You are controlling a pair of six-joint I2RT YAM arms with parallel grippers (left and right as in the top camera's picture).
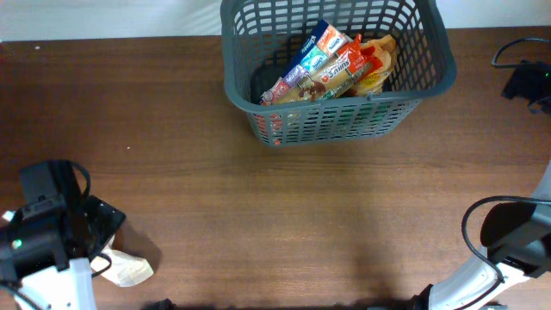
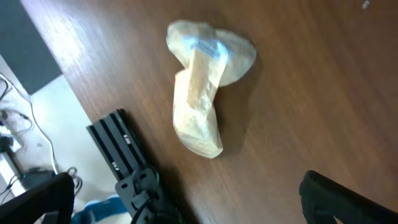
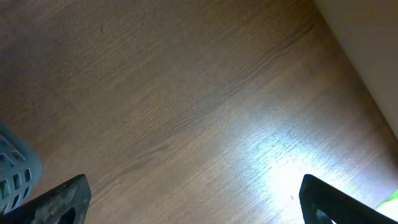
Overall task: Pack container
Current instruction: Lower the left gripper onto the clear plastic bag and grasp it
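Grey slotted plastic at the far side of the brown table (image 1: 258, 207): container (image 1: 337, 120), upright, a little right of centre, close to the back edge. Holds a heap of bright snack packets (image 1: 323, 65), orange, blue and white, lying across the bottom from near left to far right, with a yellowish bag (image 1: 377, 73) beside them at the right wall. Shows again as a pale rounded corner at the lower left of the right wrist view.

Left gripper (image 2: 181, 186) spread wide, one dark finger in each lower corner of its view, nothing held between. Positioned above bare wood near the table's near left corner. Just beyond the fingers, flat on the table, a pale crumpled packet (image 2: 202, 106), cream with a bluish patch at its wider end, touched by neither finger. Near it, at the table edge, a black ribbed bracket (image 2: 118, 152).

Right gripper (image 3: 193, 190) likewise wide open and empty, over bare wood with a bright glare patch, at the far right, apart from the container. Black cable and device (image 1: 523, 77) at the far right edge.
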